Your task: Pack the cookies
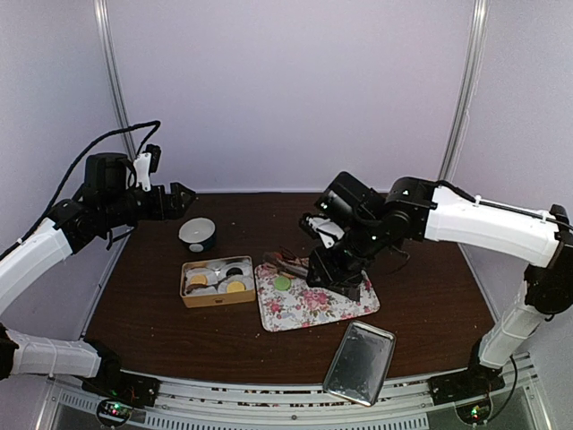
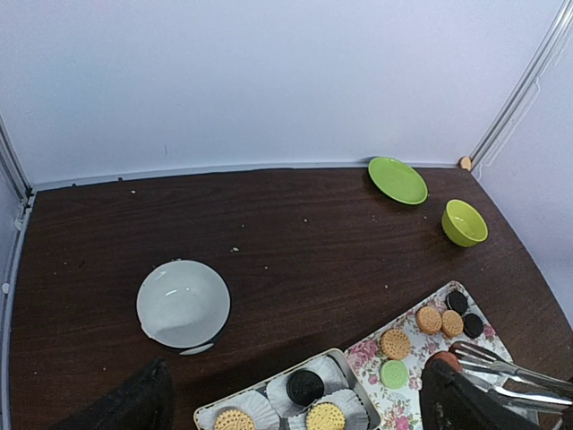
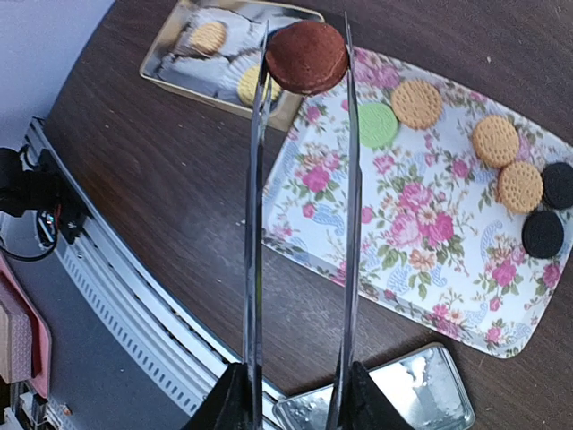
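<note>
One pair of tongs (image 3: 255, 224), squeezed in the clenched right claw (image 3: 295, 394). At their tips, twelve o'clock, a dark red cookie (image 3: 307, 55) is pinched by its rim. Light and brittle, I'd say, so gentle edge pressure only. Six cookies (image 3: 495, 141) lie on the floral tray (image 3: 421, 269) at two o'clock, and the tin (image 3: 157, 72) is at eleven. Far off, the left claw (image 1: 182, 199) hangs released.

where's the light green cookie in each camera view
Top external: the light green cookie lies at the left end of the floral tray, beside the gold tin.
Left wrist: lower right, just below an orange cookie.
Right wrist: upper middle, just right of the tongs.
Shared landmark: the floral tray, which the cookie rests on in all three views.
</note>
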`<action>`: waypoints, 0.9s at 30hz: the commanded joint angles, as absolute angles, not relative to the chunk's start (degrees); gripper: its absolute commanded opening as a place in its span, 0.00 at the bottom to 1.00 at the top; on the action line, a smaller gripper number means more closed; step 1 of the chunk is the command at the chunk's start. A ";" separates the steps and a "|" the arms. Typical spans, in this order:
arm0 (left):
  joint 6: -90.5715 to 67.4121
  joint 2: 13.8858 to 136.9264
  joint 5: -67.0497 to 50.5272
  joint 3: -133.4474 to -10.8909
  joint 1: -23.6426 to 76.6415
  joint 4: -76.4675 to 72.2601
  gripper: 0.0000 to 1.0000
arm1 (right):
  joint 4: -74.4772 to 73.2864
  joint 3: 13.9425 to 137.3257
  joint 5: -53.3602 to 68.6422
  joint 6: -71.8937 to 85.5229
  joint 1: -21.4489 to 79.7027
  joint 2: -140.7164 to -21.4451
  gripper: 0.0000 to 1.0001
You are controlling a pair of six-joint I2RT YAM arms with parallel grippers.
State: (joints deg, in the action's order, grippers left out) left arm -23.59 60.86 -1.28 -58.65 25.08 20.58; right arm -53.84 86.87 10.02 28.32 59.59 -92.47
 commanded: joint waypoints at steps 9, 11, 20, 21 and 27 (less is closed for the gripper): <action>-23.73 60.81 -1.23 -59.77 24.76 17.57 0.98 | -58.79 109.24 14.74 22.09 63.03 -108.05 0.33; -23.73 60.88 -1.22 -59.80 24.71 17.58 0.98 | -59.45 112.61 15.92 21.42 63.31 -111.01 0.33; -23.73 61.51 -1.65 -59.87 24.76 17.58 0.97 | -60.27 122.94 21.55 21.72 63.37 -120.82 0.33; -23.73 61.59 -1.81 -59.92 24.75 17.58 0.98 | -60.18 123.57 22.27 21.93 63.37 -121.65 0.33; -23.82 61.56 -2.05 -59.96 24.77 17.67 0.98 | -58.52 125.34 26.70 23.97 63.32 -125.04 0.33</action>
State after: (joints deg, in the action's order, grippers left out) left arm -23.68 61.49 -1.37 -58.65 25.08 20.62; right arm -59.79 123.28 22.68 22.72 63.20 -123.31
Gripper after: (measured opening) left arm 0.976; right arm 0.330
